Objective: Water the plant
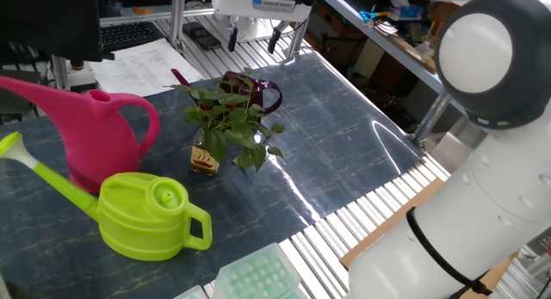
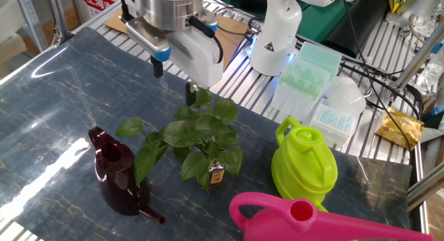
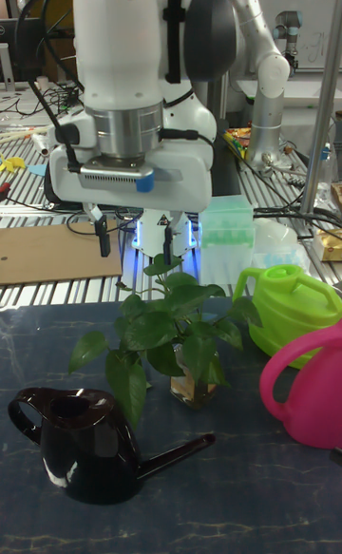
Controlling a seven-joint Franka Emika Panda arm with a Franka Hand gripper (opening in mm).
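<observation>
The plant [image 1: 229, 118] is a sprig of broad green leaves in a tiny glass bottle [image 1: 204, 158] on the dark mat. It also shows at mid-table [image 2: 198, 140] and in the tall view [image 3: 171, 326]. A dark maroon watering can [image 2: 114, 171] stands right beside it, also seen behind the leaves [image 1: 256, 92] and at front left [image 3: 81, 445]. My gripper [image 2: 174, 81] hangs open and empty above the mat, behind the plant and higher than its leaves. It also shows at the top [image 1: 252, 42] and over the leaves [image 3: 134, 242].
A pink watering can [image 1: 95, 131] and a lime green one [image 1: 146, 214] stand on the mat's other side from the maroon can. Tip boxes [image 2: 305, 67] and a second white arm's base [image 2: 274, 39] sit at the slatted table's edge. Cardboard [image 2: 128, 15] lies behind.
</observation>
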